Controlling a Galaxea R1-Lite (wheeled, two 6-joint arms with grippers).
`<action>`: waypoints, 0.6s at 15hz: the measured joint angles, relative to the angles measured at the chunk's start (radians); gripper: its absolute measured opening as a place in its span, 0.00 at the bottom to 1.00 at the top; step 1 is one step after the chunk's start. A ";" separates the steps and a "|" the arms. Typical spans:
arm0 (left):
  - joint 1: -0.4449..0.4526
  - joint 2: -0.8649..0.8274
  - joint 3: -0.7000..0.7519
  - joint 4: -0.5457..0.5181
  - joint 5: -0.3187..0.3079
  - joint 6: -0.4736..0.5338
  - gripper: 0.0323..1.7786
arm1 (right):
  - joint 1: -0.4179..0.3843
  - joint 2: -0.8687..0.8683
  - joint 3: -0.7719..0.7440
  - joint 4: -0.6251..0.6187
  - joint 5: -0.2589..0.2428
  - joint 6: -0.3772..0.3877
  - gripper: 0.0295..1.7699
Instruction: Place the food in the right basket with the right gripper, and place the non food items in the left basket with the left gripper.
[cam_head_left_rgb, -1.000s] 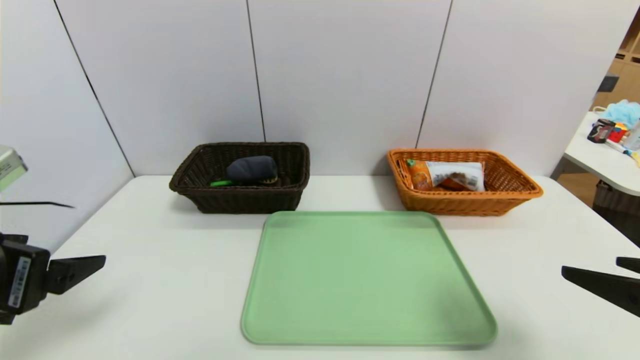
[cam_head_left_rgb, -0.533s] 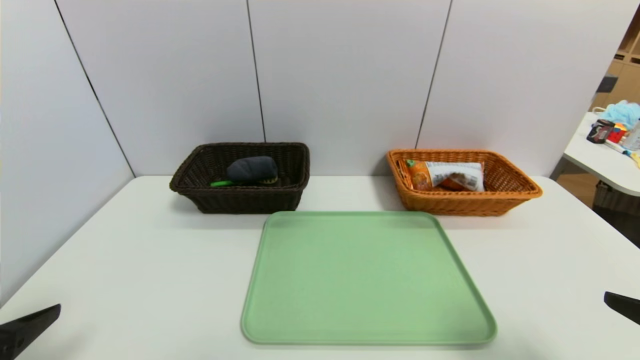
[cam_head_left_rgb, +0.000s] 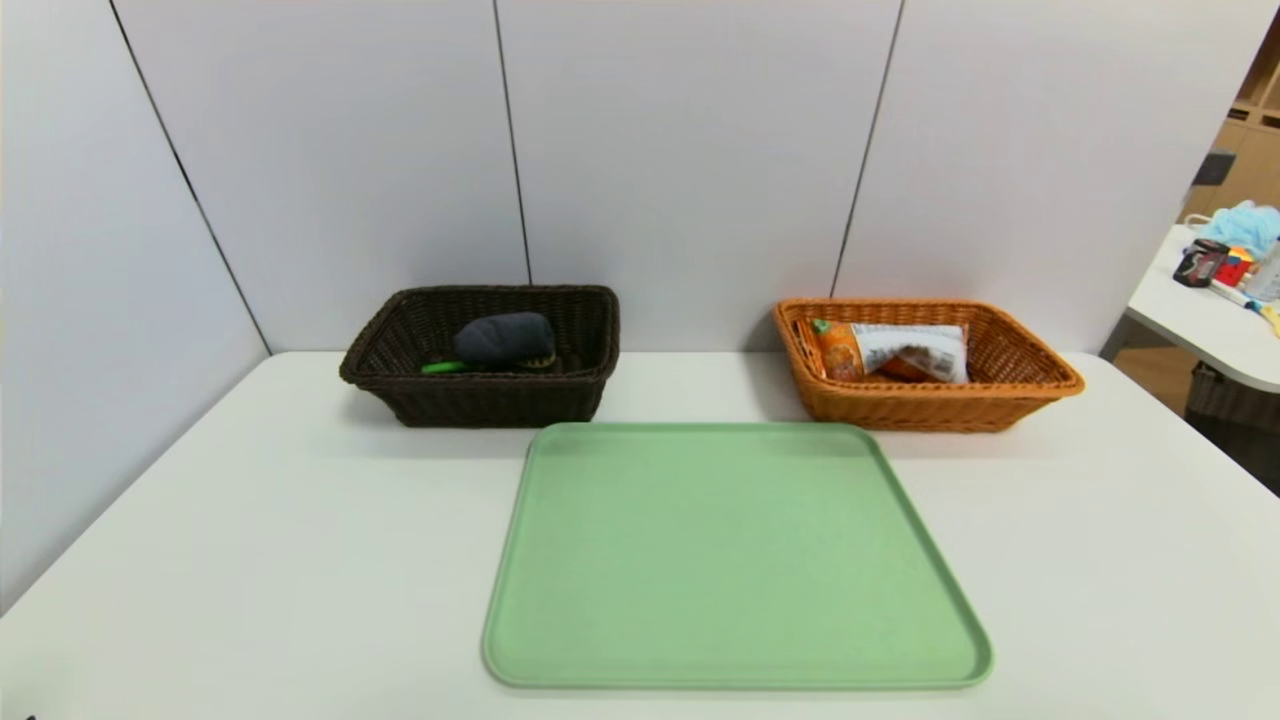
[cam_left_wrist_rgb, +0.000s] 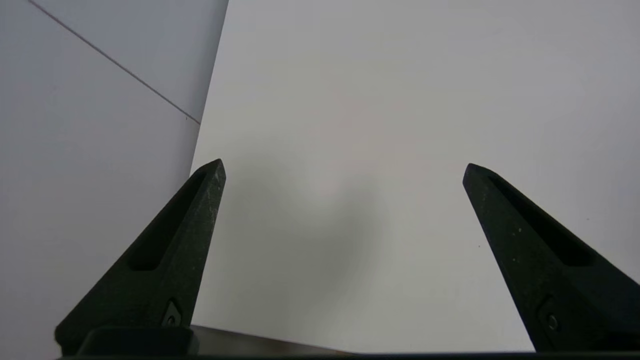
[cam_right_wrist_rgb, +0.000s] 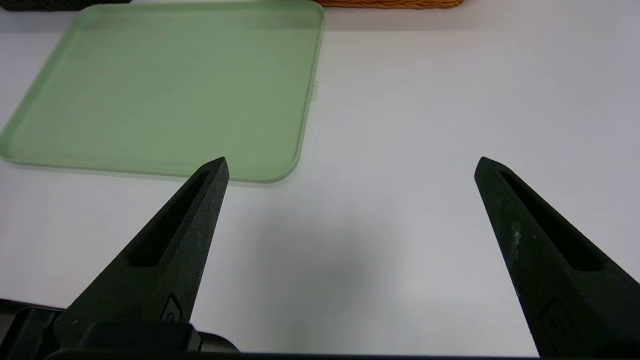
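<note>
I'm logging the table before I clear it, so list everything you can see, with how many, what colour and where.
Dark basket: one, very dark brown wicker, far left of the table.
Rolled cloth: one, dark grey, inside the dark basket.
Brush: one, green handle showing, in the dark basket, beside the cloth.
Orange basket: one, orange-tan wicker, far right of the table.
Snack bag: one, orange with a white-silver panel, in the orange basket.
Tray: one, light green, centre of the table.
Table: one, white.
Side table: one, white, far right, holding small clutter.
Left gripper: one, black, open, over bare table.
Right gripper: one, black, open, near the tray's corner.
</note>
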 joint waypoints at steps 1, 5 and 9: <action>0.014 -0.029 0.023 -0.003 -0.001 0.009 0.95 | -0.020 -0.026 0.000 0.024 0.001 -0.009 0.96; 0.050 -0.117 0.087 -0.008 -0.034 0.014 0.95 | -0.081 -0.113 0.007 0.087 0.008 -0.015 0.96; 0.096 -0.234 0.154 -0.007 -0.090 0.032 0.95 | -0.086 -0.193 0.025 0.129 0.009 -0.016 0.96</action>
